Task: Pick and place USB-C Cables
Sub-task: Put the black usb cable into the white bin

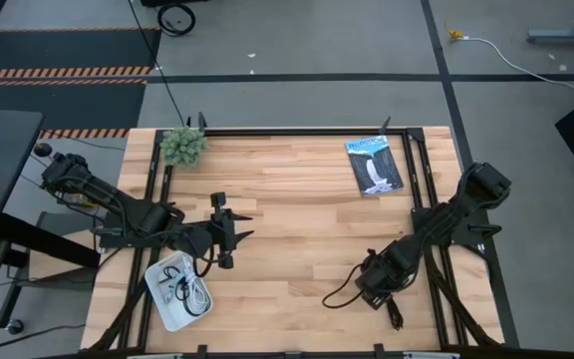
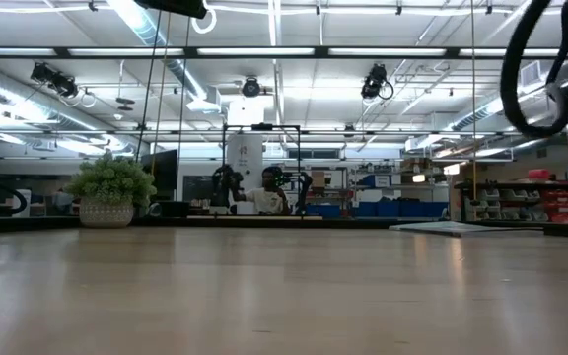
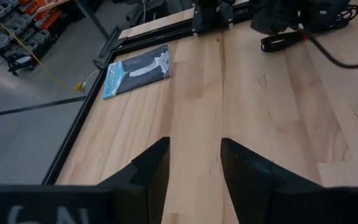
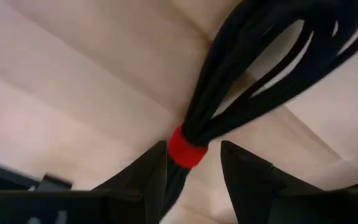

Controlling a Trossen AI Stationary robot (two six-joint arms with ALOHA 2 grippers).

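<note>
The black cable with a red tie (image 1: 339, 292) lies on the wood near the table's near right part. My right gripper (image 1: 372, 294) is down low over it and open. In the right wrist view its fingers stand on either side of the red tie (image 4: 188, 148), with the cable's loops (image 4: 272, 56) fanning out beyond; my right gripper (image 4: 193, 168) leaves gaps to the tie. A white tray (image 1: 157, 299) at the near left holds several coiled cables, white and dark. My left gripper (image 1: 247, 226) hovers open beside the tray, over bare wood (image 3: 194, 162).
A flat black-and-blue packet (image 1: 374, 165) lies toward the far right, also in the left wrist view (image 3: 138, 70). A fuzzy green plant ball (image 1: 183, 146) sits at the far left corner. Black frame rails (image 1: 297, 131) run along the table's edges. Bare wood lies between the arms.
</note>
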